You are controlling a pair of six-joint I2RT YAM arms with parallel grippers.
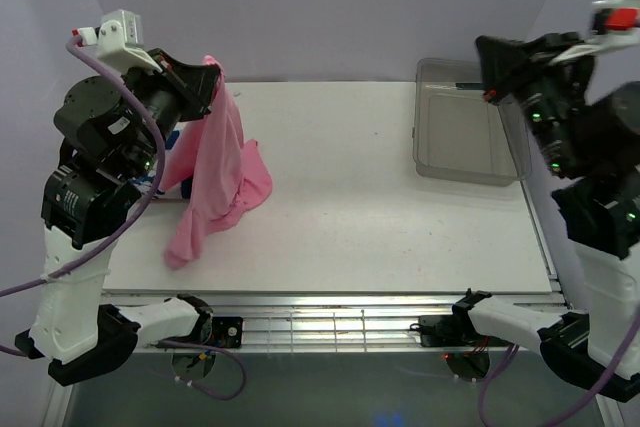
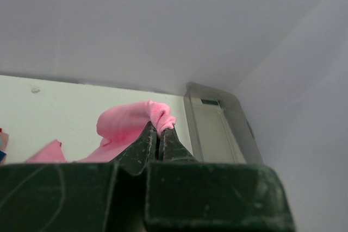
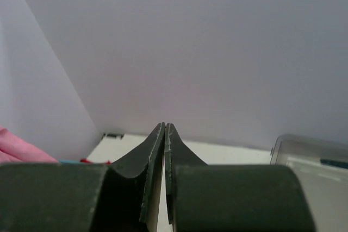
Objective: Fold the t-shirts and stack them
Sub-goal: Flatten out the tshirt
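One white table (image 1: 380, 207) holds a clear bin (image 1: 462, 137) at upper right. At the left of the top view the pink t-shirt (image 1: 222, 172) hangs bunched from the left claw (image 2: 160, 130), which pinches one fold; its lower end trails on the table. Folding well likely means spreading it flat first; the right claw (image 3: 165, 129), pressed together and empty, could take a second corner.

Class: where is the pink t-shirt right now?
In the top view the pink t-shirt hangs from the left gripper at the left side of the table, its lower end resting on it, opposite the clear bin.
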